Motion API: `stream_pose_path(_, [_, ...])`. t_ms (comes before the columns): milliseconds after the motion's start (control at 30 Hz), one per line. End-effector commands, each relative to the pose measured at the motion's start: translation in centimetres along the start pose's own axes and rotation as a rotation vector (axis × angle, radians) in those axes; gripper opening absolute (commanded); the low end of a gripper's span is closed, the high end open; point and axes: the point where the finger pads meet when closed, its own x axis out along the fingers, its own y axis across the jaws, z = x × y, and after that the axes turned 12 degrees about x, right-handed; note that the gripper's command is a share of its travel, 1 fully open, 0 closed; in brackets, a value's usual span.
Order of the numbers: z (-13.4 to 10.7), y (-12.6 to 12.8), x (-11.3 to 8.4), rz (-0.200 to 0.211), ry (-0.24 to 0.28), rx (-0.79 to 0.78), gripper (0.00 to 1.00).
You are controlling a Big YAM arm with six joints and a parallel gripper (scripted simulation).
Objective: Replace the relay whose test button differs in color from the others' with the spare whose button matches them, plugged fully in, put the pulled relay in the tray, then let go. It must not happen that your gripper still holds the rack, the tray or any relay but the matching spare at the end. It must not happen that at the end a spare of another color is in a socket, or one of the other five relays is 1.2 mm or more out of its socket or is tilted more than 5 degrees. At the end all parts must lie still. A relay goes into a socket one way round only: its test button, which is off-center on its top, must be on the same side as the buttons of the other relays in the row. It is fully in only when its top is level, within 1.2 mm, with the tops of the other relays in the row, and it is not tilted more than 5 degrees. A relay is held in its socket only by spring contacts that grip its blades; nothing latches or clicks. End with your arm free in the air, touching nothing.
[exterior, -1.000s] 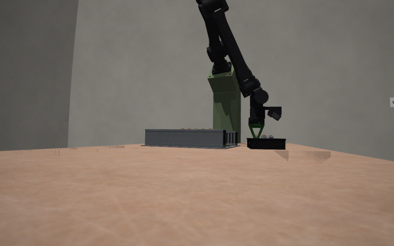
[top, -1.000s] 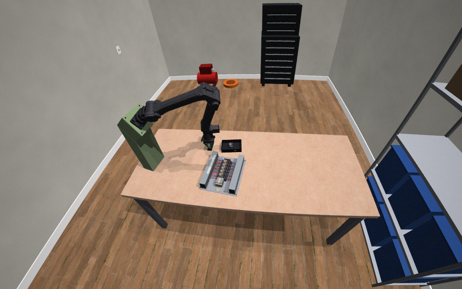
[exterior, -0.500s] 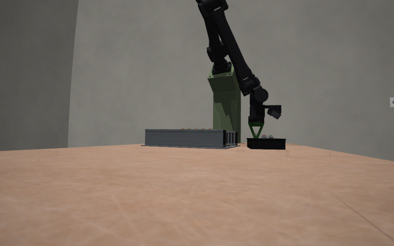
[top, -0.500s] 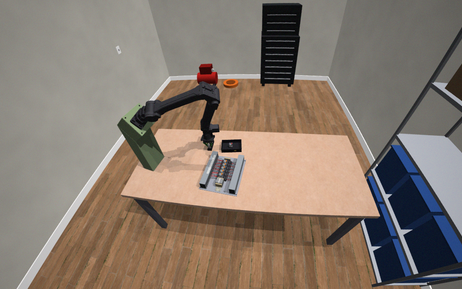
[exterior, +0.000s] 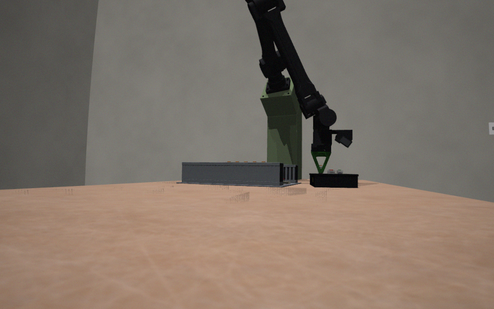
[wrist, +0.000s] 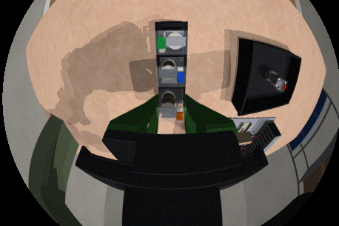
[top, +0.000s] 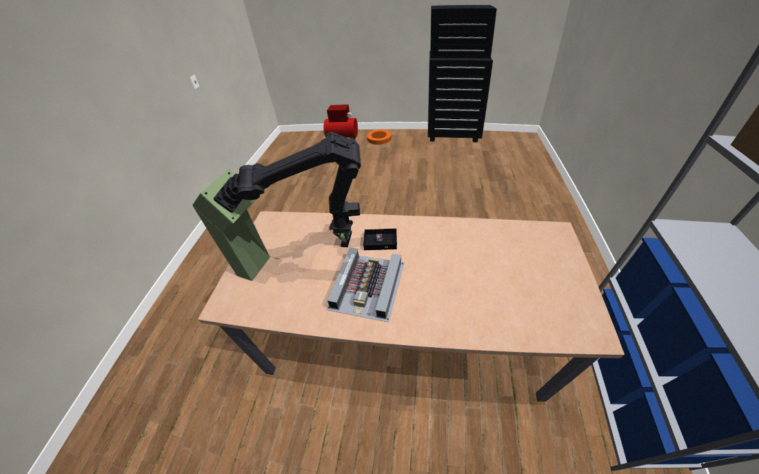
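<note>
Fingers clamped on orange-button spare (wrist: 173,114), nearest of three in spare rack (wrist: 170,58) | I grip it because orange matches panel row (top: 369,276) | pulled relay (wrist: 276,78) lies in tray (wrist: 246,77) at 3 o'clock on desk (top: 488,276).

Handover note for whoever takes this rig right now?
End effector: shut on the orange-button spare relay, at the near end of the spare holder.
Still in the holder: green-button spare and blue-button spare.
Tray: holds the pulled red-button relay.
Relay panel: other relays show orange buttons.
Done: odd relay pulled and binned.
Left: lift the spare, plug it in level with its button on the matching side, release.
</note>
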Motion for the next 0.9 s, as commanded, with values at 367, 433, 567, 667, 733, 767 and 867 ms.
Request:
stream_pose_path(367, [1.02,0.16,-2.25,-0.002,-0.022,-0.008,0.00])
stream_pose_path(433, [1.02,0.16,-2.34,-0.003,-0.022,-0.008,0.00])
stream_pose_path(567, [1.02,0.15,-2.50,-0.003,-0.023,-0.008,0.00])
stream_pose_path(667, [1.03,0.13,-2.54,-0.004,-0.023,-0.008,0.00])
stream_pose_path(733, [1.03,0.12,-2.60,-0.004,-0.023,-0.009,0.00])
stream_pose_path(767, [1.03,0.13,-2.63,-0.004,-0.023,-0.009,0.00])
stream_pose_path(867, [1.02,0.14,-2.71,-0.003,-0.023,-0.009,0.00])
